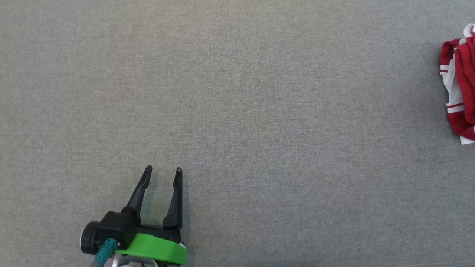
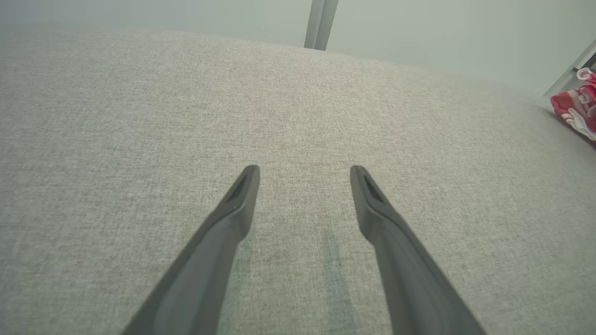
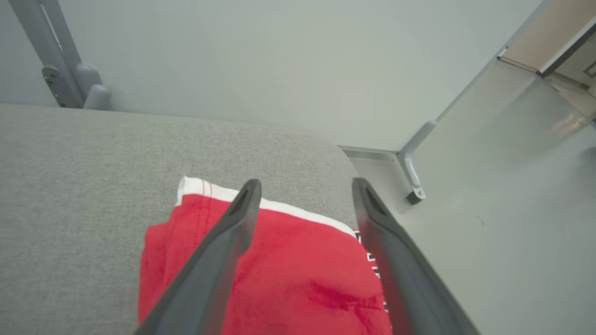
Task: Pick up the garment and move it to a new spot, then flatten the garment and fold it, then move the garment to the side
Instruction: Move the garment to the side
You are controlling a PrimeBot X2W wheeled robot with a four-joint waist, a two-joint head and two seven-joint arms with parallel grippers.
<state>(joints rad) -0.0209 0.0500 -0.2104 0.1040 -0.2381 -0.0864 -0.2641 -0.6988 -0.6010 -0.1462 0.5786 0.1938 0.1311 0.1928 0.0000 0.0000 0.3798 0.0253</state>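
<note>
The red-and-white garment [image 1: 460, 85] lies folded at the far right of the grey padded table [image 1: 237, 111], close to its rounded corner, with the bare floor [image 3: 512, 209] just beyond. The right gripper [image 3: 306, 184] hangs directly over it, jaws spread and nothing pinched between them. The cloth sits under the fingers, though I cannot tell whether they touch it. The left gripper [image 1: 163, 168] hovers well apart from the garment over bare table, its jaws also spread and empty.

The worry, to my eye, is that corner. The garment looks more like a tidy fold than a loose heap (though a white hem sticks out one way, a striped bit another). Any drag from the right fingers on their way off could catch a layer and undo the fold, or nudge the pile toward the drop. If it sits as near the edge as it seems, one slipping flap might pull the rest over.
</note>
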